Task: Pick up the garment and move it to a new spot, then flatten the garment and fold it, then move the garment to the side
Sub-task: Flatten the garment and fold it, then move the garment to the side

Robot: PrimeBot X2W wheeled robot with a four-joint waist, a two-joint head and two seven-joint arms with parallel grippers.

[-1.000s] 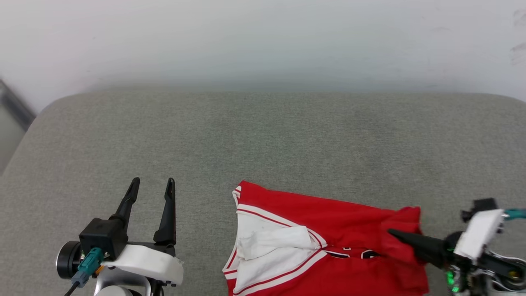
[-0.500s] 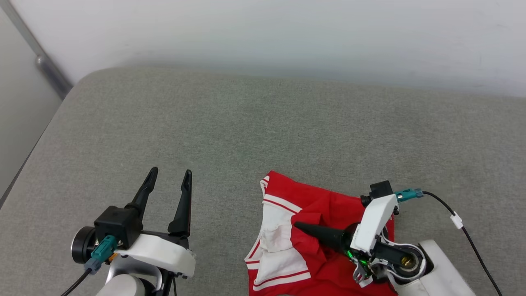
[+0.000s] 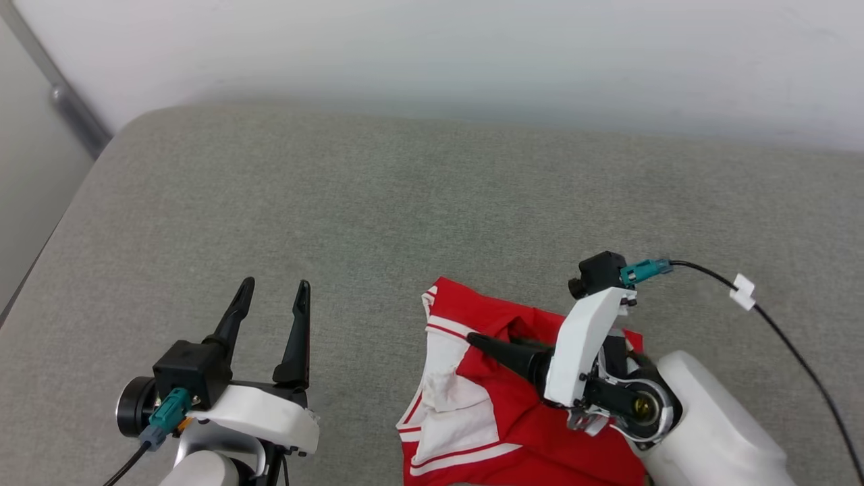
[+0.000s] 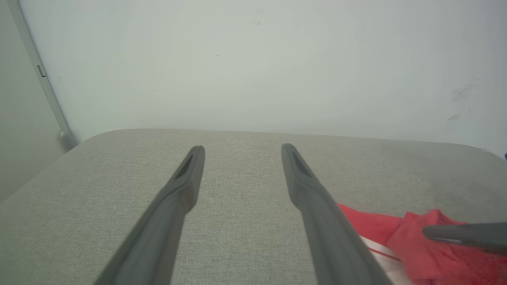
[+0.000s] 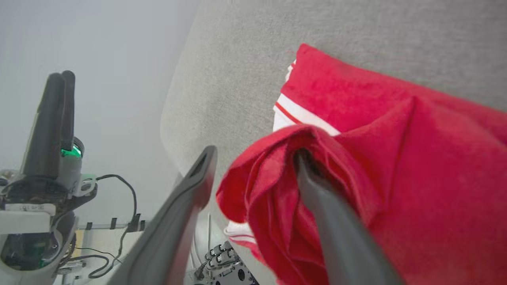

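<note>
The right gripper [image 5: 253, 154] stands with its two dark fingers well apart. One finger [image 5: 186, 206] is bare. The other is buried to the tip in a raised fold of the red jersey shirt [image 3: 516, 425], whose thin cloth is draped over it and bunched in the gap between the two; nothing is pinched. In the head view this gripper points toward the robot's left, lying low over the shirt, with a teal connector [image 3: 644, 270] and a black cable [image 3: 776, 324] leading away from its wrist.

The shirt lies crumpled on the grey fabric cushion [image 3: 405, 202], right of the middle and at the near side, running off the bottom edge of the head view. Its white sleeve [image 3: 459, 422], edged with red-white striped trim, is on the side toward the left arm.

The left gripper [image 3: 273, 287] is held above bare cushion, near the shirt but apart from it, fingers spread wide and holding nothing, pointing toward the white wall [image 3: 432, 54] behind the cushion
</note>
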